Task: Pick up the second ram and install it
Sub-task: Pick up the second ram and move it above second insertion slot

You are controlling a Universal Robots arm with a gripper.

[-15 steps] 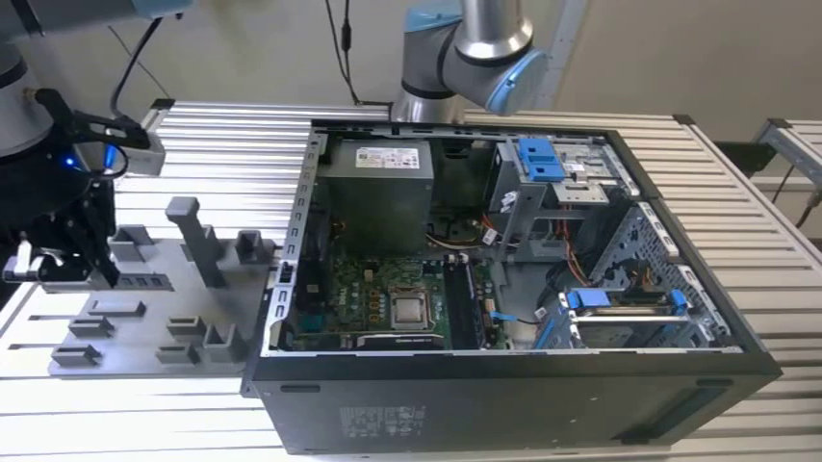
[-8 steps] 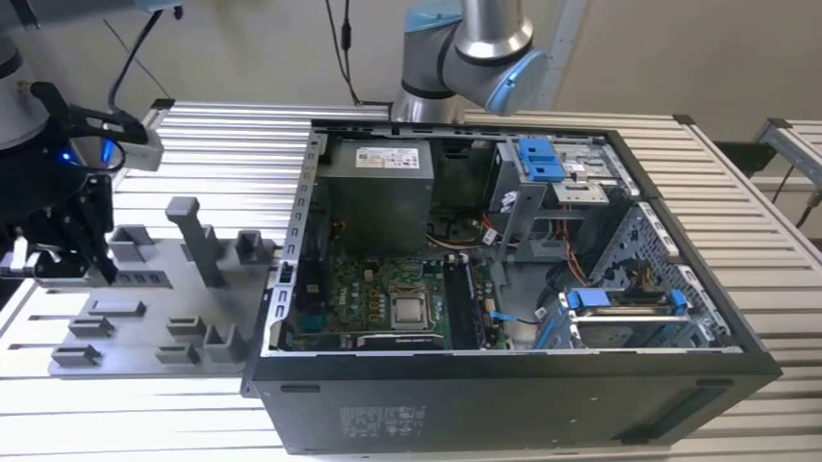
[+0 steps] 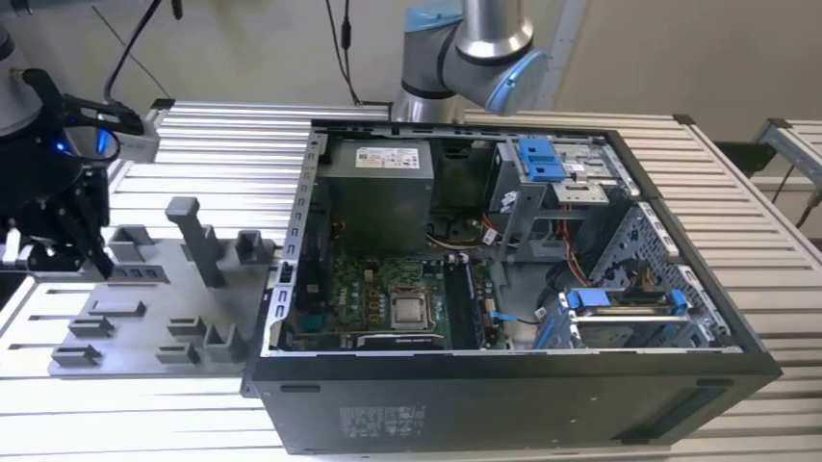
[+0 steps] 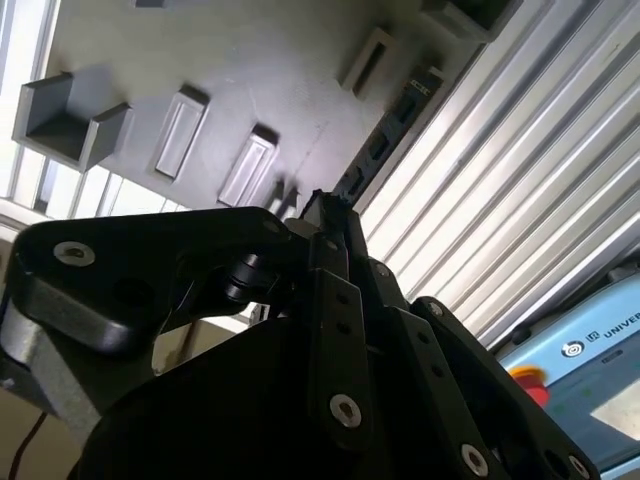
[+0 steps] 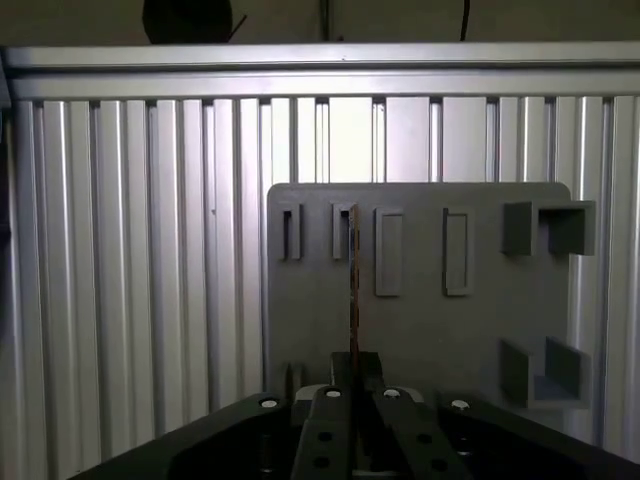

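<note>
Pinched edge-on in black gripper (image 5: 352, 368), closed tight on it — slim dark memory stick (image 5: 352, 280), jutting out toward grey slotted plate (image 5: 420, 320).

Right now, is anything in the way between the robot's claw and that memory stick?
Nothing visible. The gripper is closed on the second ram, which shows edge-on over the grey holder tray in the first wrist view.
</note>
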